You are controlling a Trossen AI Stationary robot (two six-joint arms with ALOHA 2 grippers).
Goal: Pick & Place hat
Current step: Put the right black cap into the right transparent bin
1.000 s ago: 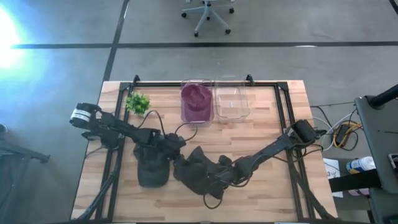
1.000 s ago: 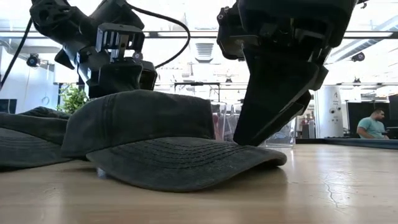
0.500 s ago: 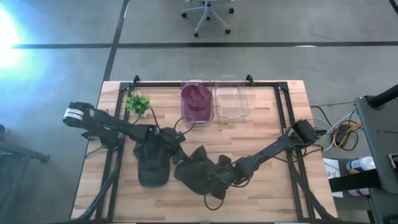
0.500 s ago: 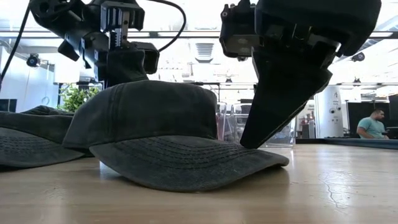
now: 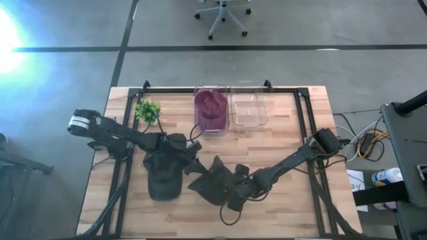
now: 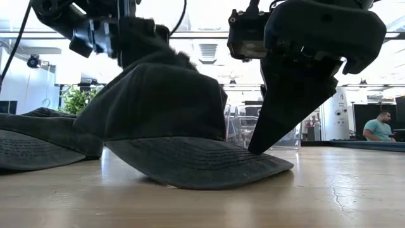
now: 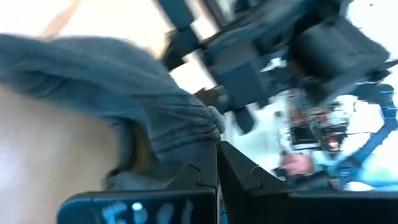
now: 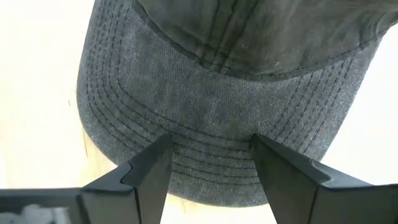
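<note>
A dark grey hat (image 5: 212,185) lies at the table's middle, its brim (image 6: 202,163) on the wood and its crown (image 6: 158,95) pulled up. My left gripper (image 5: 189,155) is shut on the crown's far-left side, seen high up in the low view (image 6: 136,35). My right gripper (image 5: 235,192) stands open over the brim, fingers slanting down. A second dark hat (image 5: 163,181) lies flat to the left of the first (image 6: 31,136). My left gripper pinches a bunched fold of the crown's cloth (image 7: 200,121) between its two shut fingers (image 7: 205,171), coming nearly level from the table's left. The crown hangs from it, drawn up and tilted, while the brim stays on the table. My right gripper has both open fingertips (image 8: 155,155) set on the brim's top (image 8: 211,124), slanting down from the right. The brim lies flat on the wood beneath them (image 6: 256,149).
At the far edge stand a clear box with a purple hat (image 5: 211,109) in it, a second clear box (image 5: 249,110) and a small green plant (image 5: 147,110). A black frame (image 5: 220,90) rims the table. A person (image 6: 380,126) sits far off in the room.
My left gripper has taken hold of the crown and gone up, tipping toward level. The hat's crown has been drawn up and its rear lifted off the table, while the brim has stayed where it was under my right fingers.
</note>
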